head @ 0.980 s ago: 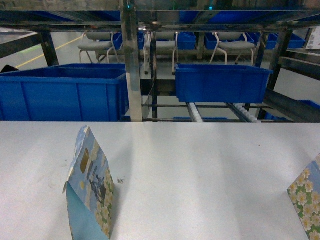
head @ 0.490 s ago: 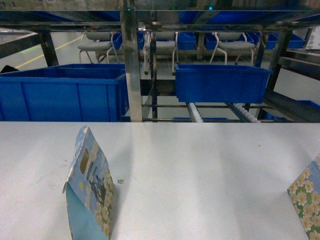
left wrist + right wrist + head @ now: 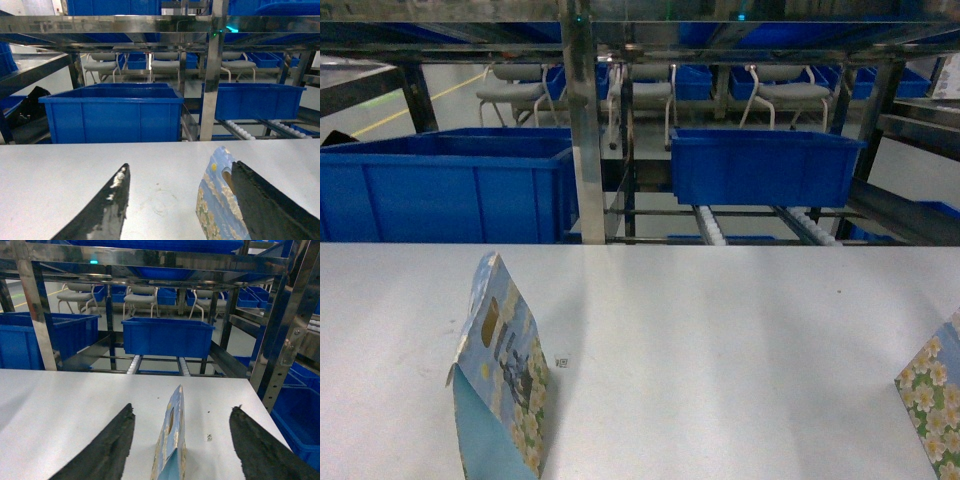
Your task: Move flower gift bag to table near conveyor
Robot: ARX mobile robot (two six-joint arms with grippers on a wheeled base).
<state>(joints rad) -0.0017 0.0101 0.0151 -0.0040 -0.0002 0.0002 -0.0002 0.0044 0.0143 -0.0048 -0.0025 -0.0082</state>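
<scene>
Neither gripper appears in your head view: you see a blue flowered gift bag [image 3: 500,385] upright on the table [image 3: 720,340] at left, a green flower gift bag [image 3: 932,400] at the right edge, the conveyor [image 3: 760,225] beyond. Your left gripper [image 3: 182,205] gapes wide, empty, bag beside its right finger. Your right gripper [image 3: 182,440] straddles a bag [image 3: 171,440] edge-on, not touching.
</scene>
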